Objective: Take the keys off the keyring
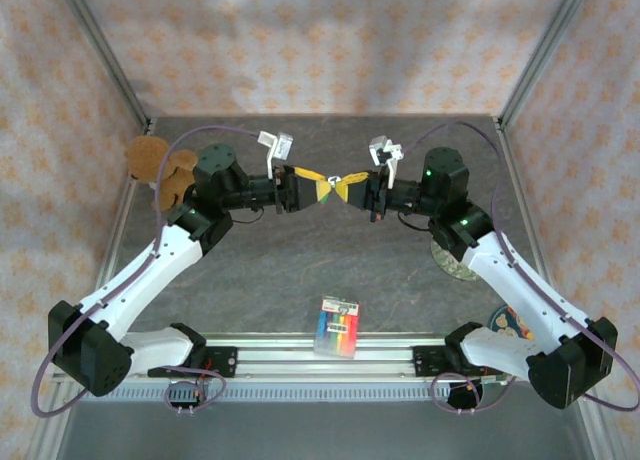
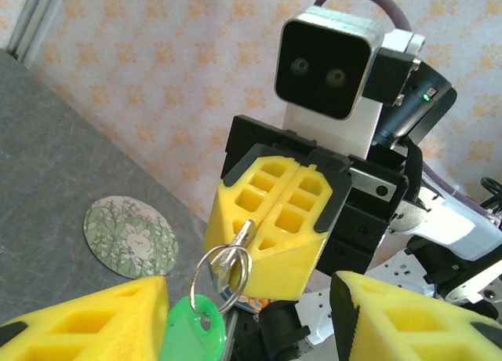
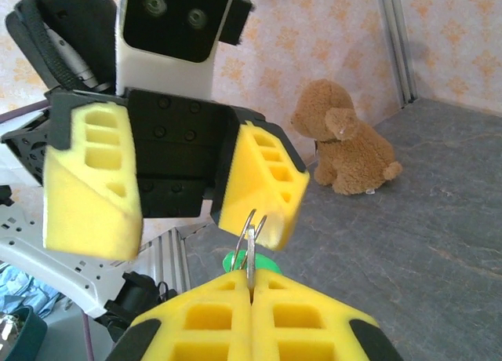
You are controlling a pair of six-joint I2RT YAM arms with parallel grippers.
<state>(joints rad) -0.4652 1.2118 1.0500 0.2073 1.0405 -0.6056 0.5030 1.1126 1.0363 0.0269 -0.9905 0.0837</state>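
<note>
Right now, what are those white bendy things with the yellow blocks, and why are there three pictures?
They are two robot arms bolted to a table. One picture looks down from above; the other two come from little cameras riding on each arm's wrist, so each arm sees the other one.

The yellow blocks are soft fingers. Two of them make a pincer. The right pincer is squeezed shut on a plain silvery key. That key hangs on a metal ring, and a green plastic tag dangles from the same ring. The left pincer is open, with the ring close to one of its fingers.

On the grey table lie a rainbow-striped pack, a brown teddy bear and a round flowery coaster.
</note>
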